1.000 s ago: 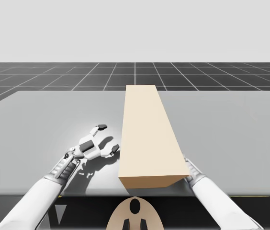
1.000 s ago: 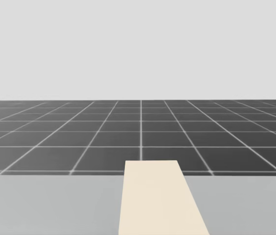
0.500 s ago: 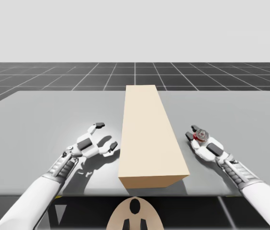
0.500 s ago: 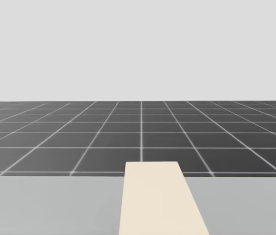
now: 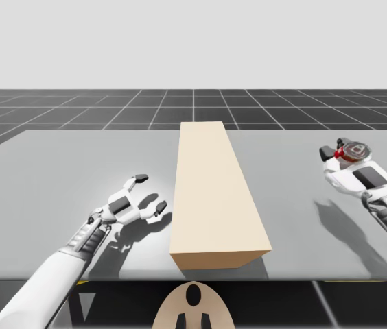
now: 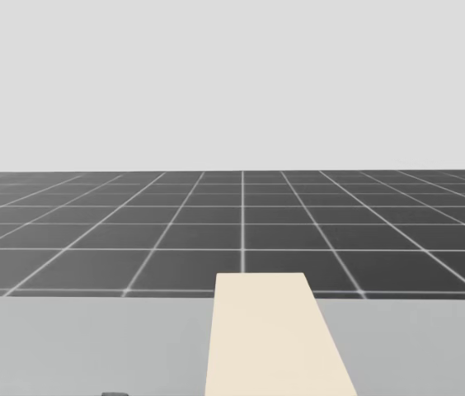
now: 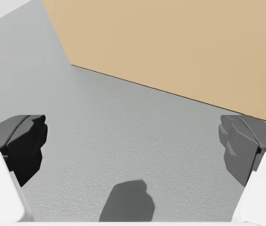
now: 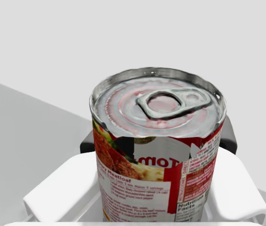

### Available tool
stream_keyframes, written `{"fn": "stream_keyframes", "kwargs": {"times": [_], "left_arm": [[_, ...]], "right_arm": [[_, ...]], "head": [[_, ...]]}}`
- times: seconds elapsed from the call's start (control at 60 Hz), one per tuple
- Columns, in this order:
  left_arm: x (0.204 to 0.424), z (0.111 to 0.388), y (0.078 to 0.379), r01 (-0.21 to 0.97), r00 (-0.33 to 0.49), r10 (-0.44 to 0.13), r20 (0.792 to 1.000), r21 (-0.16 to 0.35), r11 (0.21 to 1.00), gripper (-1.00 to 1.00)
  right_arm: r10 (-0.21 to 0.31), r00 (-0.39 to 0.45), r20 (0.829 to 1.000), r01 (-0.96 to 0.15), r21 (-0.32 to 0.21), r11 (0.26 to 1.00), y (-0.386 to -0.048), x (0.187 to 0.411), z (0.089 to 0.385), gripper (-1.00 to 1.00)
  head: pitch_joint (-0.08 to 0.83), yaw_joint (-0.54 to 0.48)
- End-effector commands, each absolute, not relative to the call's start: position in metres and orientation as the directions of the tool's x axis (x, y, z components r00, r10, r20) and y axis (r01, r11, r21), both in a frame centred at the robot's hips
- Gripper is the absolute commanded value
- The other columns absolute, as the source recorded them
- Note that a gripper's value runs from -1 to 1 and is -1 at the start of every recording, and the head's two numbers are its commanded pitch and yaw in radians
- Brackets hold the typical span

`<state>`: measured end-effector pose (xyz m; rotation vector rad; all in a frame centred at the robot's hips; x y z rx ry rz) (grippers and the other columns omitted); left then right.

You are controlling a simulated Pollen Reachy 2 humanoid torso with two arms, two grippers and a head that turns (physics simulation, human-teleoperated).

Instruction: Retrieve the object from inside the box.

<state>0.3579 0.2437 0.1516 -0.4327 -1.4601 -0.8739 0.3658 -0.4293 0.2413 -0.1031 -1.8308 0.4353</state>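
R end effector (image 5: 343, 156) is clamping red-labelled metal can (image 8: 156, 155) at mid-wall, near desk's (image 5: 56, 164) far-right corner: rigid, slick, prob. weighty. L end effector (image 5: 151, 192) is resting spread, empty.

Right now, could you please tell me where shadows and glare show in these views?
High view: my right hand throws a detached shadow on the grey table, my left hand a close one. Right wrist view: the red-labelled metal can has a softly gleaming lid.

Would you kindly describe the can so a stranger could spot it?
A tan box lies down the middle of the grey table. To its right, my right hand grips the can, the only round thing: red and white, with a silver pull-tab lid.
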Motion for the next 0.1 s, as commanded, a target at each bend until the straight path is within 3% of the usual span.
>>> {"fn": "stream_keyframes", "kwargs": {"times": [0.017, 0.1], "left_arm": [[0.358, 0.151, 0.244, 0.731, -0.112, -0.247, 0.962, 0.249, 0.636, -1.00], [0.358, 0.151, 0.243, 0.731, -0.112, -0.250, 0.962, 0.251, 0.635, -1.00]], "right_arm": [[0.298, -0.403, 0.865, -0.043, -0.343, 0.938, -0.451, 0.362, 0.326, 1.00], [0.267, -0.450, 0.852, 0.052, -0.274, 0.960, -0.460, 0.351, 0.364, 1.00]], "head": [[0.046, 0.03], [0.047, 0.03]]}}
